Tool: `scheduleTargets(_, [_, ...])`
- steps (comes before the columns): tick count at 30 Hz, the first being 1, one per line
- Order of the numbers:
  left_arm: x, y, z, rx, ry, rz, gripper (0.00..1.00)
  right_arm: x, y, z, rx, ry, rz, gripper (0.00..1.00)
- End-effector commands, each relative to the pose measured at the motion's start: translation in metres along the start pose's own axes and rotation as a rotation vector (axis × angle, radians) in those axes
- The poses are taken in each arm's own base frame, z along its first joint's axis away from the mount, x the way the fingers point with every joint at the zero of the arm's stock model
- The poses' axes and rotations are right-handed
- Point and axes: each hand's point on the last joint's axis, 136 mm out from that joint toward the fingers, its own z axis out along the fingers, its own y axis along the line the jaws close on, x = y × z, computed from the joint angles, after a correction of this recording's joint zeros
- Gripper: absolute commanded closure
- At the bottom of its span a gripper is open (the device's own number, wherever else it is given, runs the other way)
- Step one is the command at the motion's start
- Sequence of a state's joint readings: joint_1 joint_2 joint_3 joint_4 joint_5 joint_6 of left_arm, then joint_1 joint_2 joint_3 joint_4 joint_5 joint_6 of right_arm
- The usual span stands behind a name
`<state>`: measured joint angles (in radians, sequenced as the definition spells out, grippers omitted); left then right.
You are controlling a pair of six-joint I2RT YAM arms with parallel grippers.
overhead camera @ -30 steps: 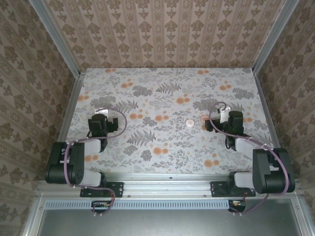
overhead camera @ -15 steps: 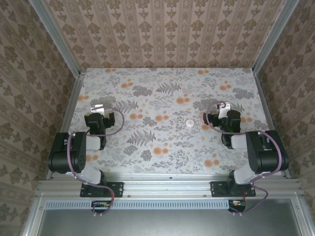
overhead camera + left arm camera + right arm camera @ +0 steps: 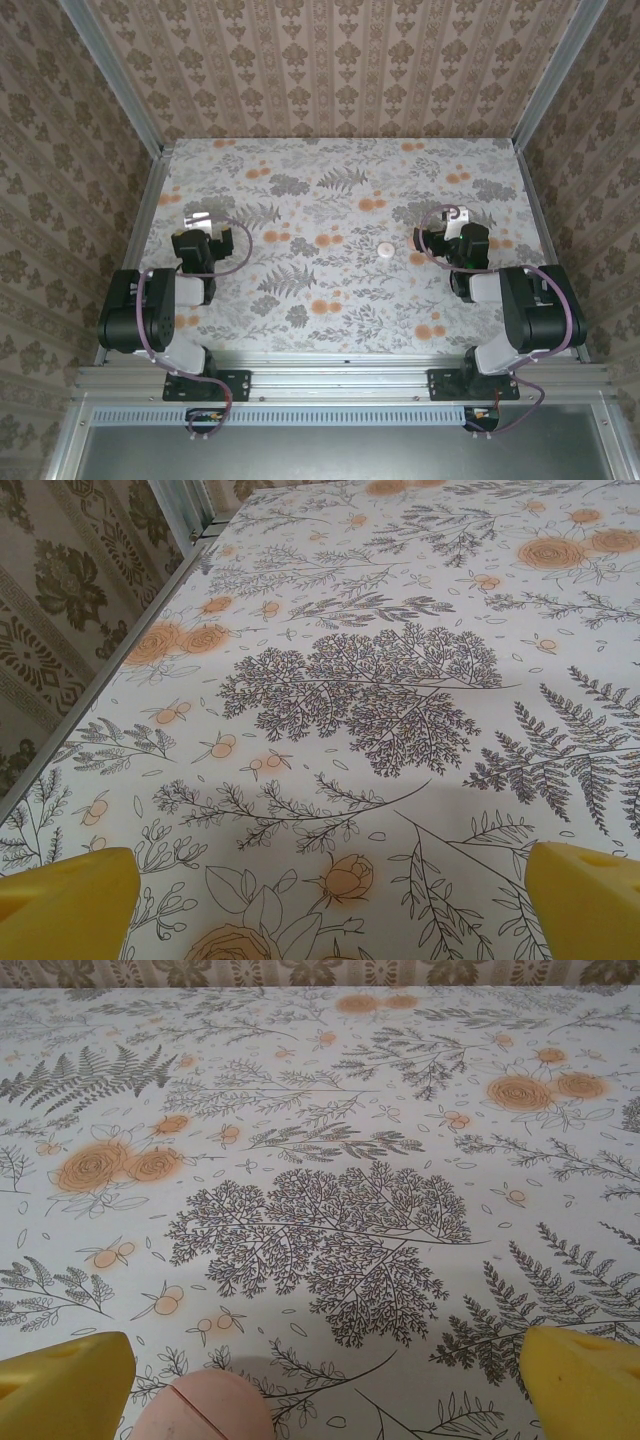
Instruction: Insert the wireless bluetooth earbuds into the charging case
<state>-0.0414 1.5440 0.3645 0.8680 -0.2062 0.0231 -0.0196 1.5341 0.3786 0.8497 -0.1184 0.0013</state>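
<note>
Over the floral table (image 3: 340,200), left end effector (image 3: 330,900) and right end effector (image 3: 325,1375) gape, both empty.

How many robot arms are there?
2. The left arm is folded low at the near left corner of the flowery table. The right arm is folded at the near right corner. Nothing seems to hide another one.

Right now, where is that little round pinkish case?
From the top camera, the case lies near the middle of the table, just left of the right end effector.
</note>
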Motion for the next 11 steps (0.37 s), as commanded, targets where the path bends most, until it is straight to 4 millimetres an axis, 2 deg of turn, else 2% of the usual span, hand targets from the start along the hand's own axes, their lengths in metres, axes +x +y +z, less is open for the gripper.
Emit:
scheduleTargets(1, [-0.0184, -0.0026, 0.0009, 0.011, -0.052, -0.015, 0.0, -0.0168, -0.0023, 0.0013, 0.012, -0.05, 0.008, 0.0])
scheduleTargets(11, [-0.0183, -0.005, 0.0011, 0.036, -0.051, -0.014, 0.0, -0.0168, -0.0024, 0.0014, 0.012, -0.05, 0.009, 0.0])
